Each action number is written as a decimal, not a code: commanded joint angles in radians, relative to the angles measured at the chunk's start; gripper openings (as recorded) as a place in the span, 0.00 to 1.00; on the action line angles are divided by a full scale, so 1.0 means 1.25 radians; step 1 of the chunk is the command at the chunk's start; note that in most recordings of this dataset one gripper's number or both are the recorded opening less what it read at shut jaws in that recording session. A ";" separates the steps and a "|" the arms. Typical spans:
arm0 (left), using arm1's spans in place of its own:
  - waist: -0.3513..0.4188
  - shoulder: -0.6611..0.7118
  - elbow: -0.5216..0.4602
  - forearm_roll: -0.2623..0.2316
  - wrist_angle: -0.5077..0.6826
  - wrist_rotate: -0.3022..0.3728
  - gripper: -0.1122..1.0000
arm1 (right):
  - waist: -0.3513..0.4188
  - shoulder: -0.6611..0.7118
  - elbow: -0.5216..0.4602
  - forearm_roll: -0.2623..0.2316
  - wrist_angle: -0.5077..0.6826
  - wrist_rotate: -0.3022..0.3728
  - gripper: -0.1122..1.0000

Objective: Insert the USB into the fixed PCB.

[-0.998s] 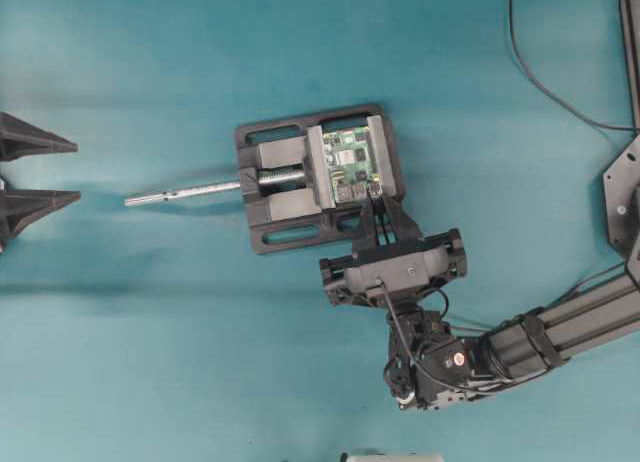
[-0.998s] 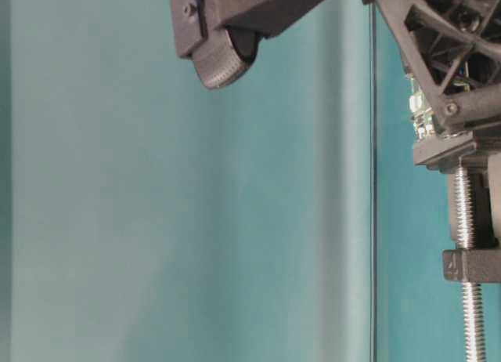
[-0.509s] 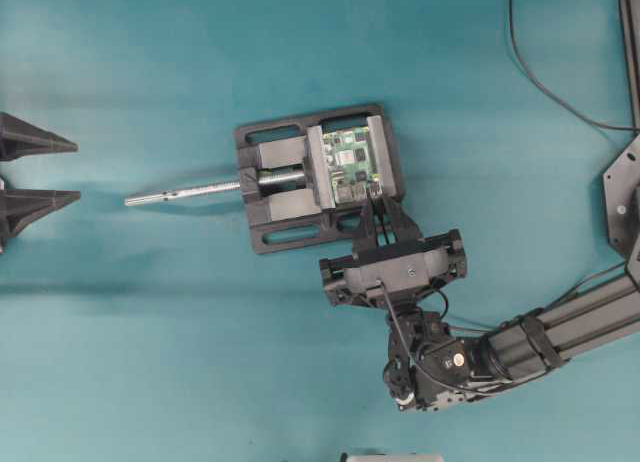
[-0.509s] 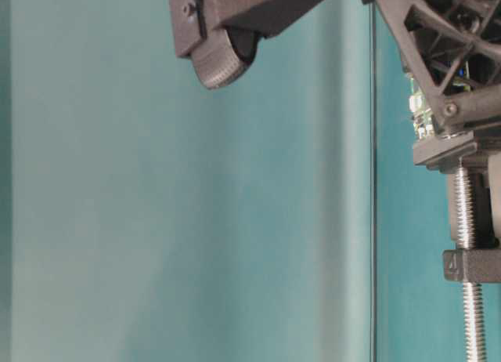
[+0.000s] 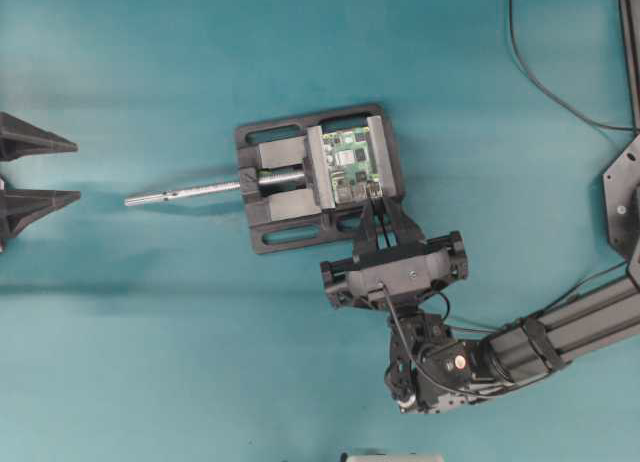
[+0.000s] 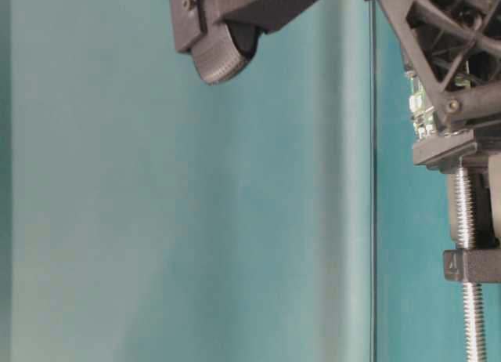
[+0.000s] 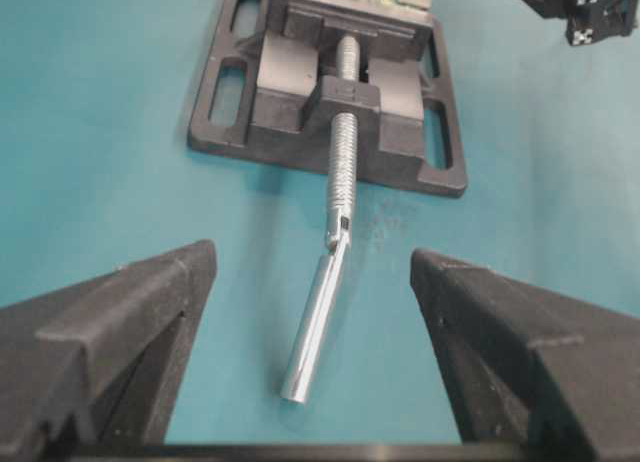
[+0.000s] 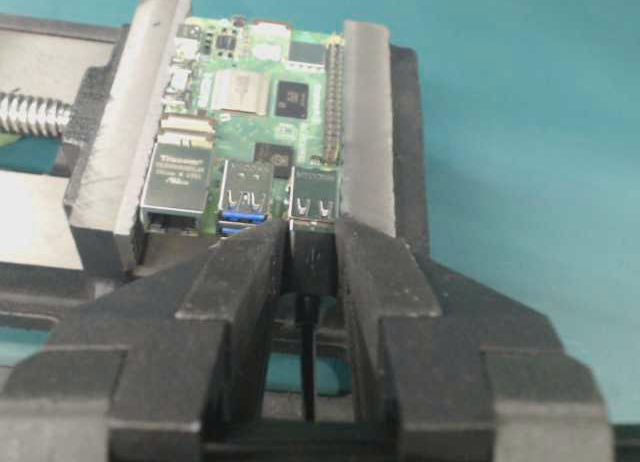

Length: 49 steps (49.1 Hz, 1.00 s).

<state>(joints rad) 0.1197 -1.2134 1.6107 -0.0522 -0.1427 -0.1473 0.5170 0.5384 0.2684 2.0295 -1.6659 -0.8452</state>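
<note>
The green PCB (image 5: 350, 164) sits clamped in the black vise (image 5: 285, 214); it also shows in the right wrist view (image 8: 255, 92) with silver USB ports along its near edge. My right gripper (image 8: 312, 244) is shut on the dark USB plug (image 8: 314, 257), whose front end meets the right silver port (image 8: 314, 200). The thin black cable (image 8: 307, 367) trails back between the fingers. In the overhead view the right gripper (image 5: 373, 204) touches the board's near edge. My left gripper (image 7: 313, 272) is open and empty, far left of the vise, also seen overhead (image 5: 70, 170).
The vise's silver screw rod (image 5: 180, 192) sticks out to the left toward the left gripper, also in the left wrist view (image 7: 322, 312). A thicker black cable (image 5: 545, 82) lies at the upper right. The right arm (image 5: 520, 347) crosses the lower right.
The right gripper has edged slightly back from the PCB with the plug. The left gripper has not moved.
</note>
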 commanded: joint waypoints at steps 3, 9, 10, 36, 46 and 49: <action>0.000 0.012 -0.018 0.002 -0.006 -0.004 0.96 | 0.021 -0.038 -0.009 0.004 -0.006 0.001 0.40; 0.000 0.012 -0.018 0.002 -0.006 -0.004 0.96 | 0.026 -0.043 -0.007 0.005 -0.006 0.001 0.50; 0.000 0.012 -0.018 0.002 -0.006 -0.004 0.96 | 0.027 -0.043 -0.009 0.005 -0.006 0.002 0.51; 0.000 0.012 -0.018 0.002 -0.006 -0.004 0.96 | 0.050 -0.097 0.033 0.023 0.006 -0.027 0.55; 0.000 0.012 -0.018 0.002 -0.006 -0.004 0.96 | 0.059 -0.167 0.109 0.023 0.063 -0.039 0.55; 0.000 0.012 -0.018 0.002 -0.006 -0.004 0.96 | 0.063 -0.193 0.146 0.018 0.093 -0.037 0.55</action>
<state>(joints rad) 0.1197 -1.2134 1.6107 -0.0522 -0.1427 -0.1488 0.5890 0.3697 0.4172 2.0586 -1.5785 -0.8943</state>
